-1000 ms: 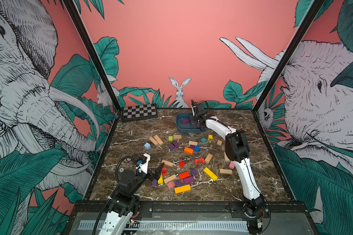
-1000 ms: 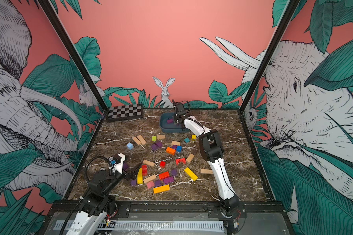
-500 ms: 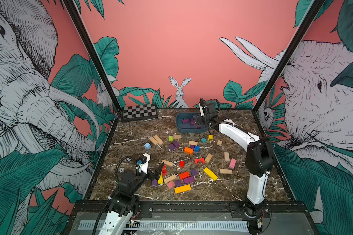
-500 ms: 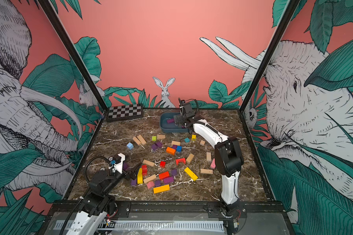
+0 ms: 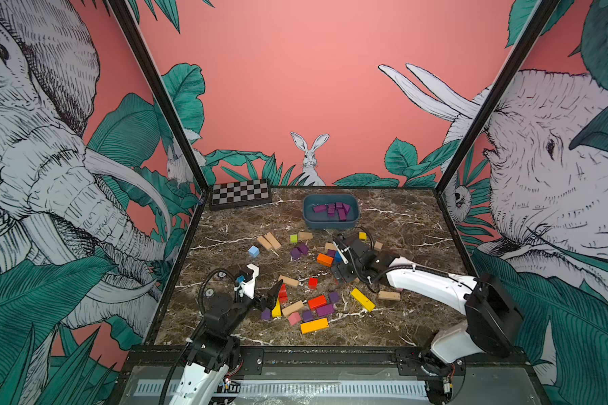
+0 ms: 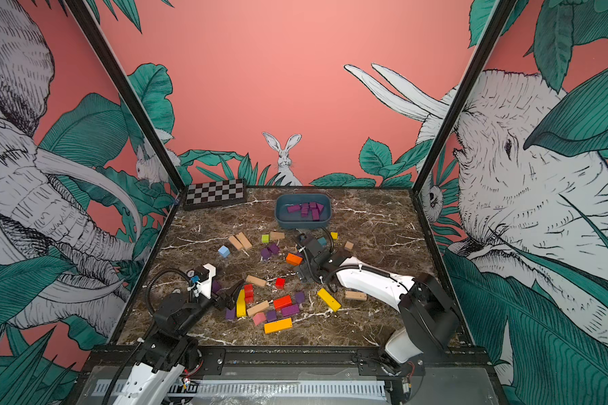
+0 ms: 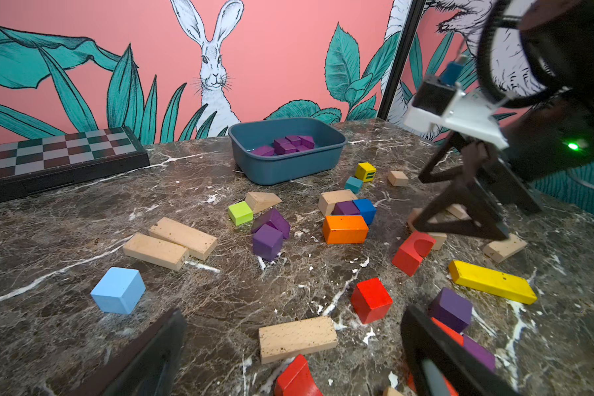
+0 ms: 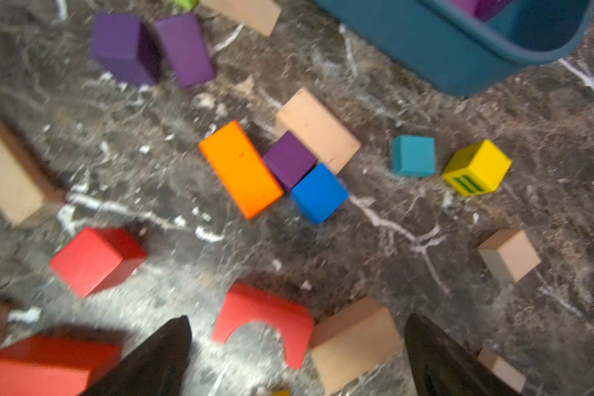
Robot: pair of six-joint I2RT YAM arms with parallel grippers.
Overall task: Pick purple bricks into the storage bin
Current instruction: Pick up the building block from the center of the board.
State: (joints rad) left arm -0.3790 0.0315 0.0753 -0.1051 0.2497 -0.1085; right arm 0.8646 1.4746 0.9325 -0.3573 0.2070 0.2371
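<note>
**Marble table** (image 5: 408, 224): bore every item, within painted walls.

**Right arm** (image 5: 432, 284): a second earlier it had reached to the bin. It had since drawn back over mid-table.

**Storage bin** (image 5: 330, 223): stood at centre rear, well apart from the checkerboard box (image 5: 241, 193). Its long axis ran side to side, parallel to the rear wall. The right wrist view was blurred throughout and showed only one corner of the bin (image 8: 443, 51), cut off by the frame edge.

**Right gripper** (image 5: 343, 274): hung with jaws wide and empty above a red arch block (image 8: 264, 308), which it hid in both top views.

**Left gripper** (image 5: 273, 291): unmoved at the near left, jaws likewise spread and holding nothing.

**Purple bricks**:
- A heap (image 5: 332, 209) lay in the bin across its middle, no longer screened by the gripper. The count could not be told. The bar at the heap's left lay roughly along the bin's long axis.
- On the table, two bricks touched each other (image 5: 299, 250).
- One cube (image 8: 288, 159) sat wedged against an orange block (image 8: 240, 168) and a blue cube (image 8: 319, 193).
- Several more lay in the near cluster, one bar (image 5: 325, 310) of them roughly side to side.
- In the left wrist view a gripper finger partly hid another (image 7: 479, 353).
</note>
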